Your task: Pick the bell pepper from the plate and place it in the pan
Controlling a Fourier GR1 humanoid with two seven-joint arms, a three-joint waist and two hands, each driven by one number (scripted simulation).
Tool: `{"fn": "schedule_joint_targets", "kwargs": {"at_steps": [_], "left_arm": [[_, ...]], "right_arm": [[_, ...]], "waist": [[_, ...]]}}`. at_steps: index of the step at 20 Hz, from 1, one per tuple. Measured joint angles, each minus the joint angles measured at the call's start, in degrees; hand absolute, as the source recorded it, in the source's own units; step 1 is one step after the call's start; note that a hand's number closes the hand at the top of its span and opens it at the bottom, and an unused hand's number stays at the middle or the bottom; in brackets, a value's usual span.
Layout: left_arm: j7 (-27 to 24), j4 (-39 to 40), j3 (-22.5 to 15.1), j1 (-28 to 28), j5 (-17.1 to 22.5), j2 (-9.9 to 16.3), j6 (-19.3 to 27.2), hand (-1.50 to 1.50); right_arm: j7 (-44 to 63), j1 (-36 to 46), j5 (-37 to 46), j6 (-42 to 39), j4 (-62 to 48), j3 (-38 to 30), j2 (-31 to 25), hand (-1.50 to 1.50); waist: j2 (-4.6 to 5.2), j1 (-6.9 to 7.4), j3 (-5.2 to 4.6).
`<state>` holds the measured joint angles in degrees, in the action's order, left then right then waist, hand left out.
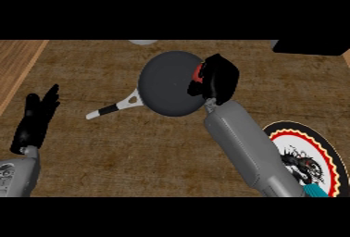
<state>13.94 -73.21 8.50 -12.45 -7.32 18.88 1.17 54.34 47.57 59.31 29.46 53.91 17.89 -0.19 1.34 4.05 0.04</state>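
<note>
Fingers of the left hand are seen straight and relaxed, pointing up, with nothing held; this hand rests near the view's left edge on its grey forearm, over the dark wooden counter. A lighter strip of wood is seen along the counter's far left. Further right, the pan's white and black handle is angled down toward the left, and the dark round pan is set on the counter near the view's middle. A pale rounded object is cut off by the upper edge just above the pan; what it is cannot be told. At the pan's right rim the right hand is held, its fingers curled round the red bell pepper, of which only a small red part is shown at the hand's left side. The pepper is thus held over the pan's right edge, well apart from the plate. The right forearm is stretched from the lower right up to that hand. Beside it, at the lower right, the patterned plate is partly covered by the forearm. A black block is seen at the upper right corner
</note>
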Motion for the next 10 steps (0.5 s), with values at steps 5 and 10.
{"fn": "schedule_joint_targets", "kwargs": {"at_steps": [5,10], "left_arm": [[-0.31,0.63,-0.59,-1.25,-0.38,-0.43,-0.11,0.0],[-0.42,0.26,-1.45,-2.17,-0.5,-1.21,-0.34,0.0]], "right_arm": [[-5.32,4.25,-7.37,6.74,-11.78,-1.94,0.05,1.5],[-11.63,5.67,-15.99,12.43,-16.98,-4.71,0.06,-1.5]], "waist": [[0.51,1.45,0.04],[1.12,3.15,0.14]]}}
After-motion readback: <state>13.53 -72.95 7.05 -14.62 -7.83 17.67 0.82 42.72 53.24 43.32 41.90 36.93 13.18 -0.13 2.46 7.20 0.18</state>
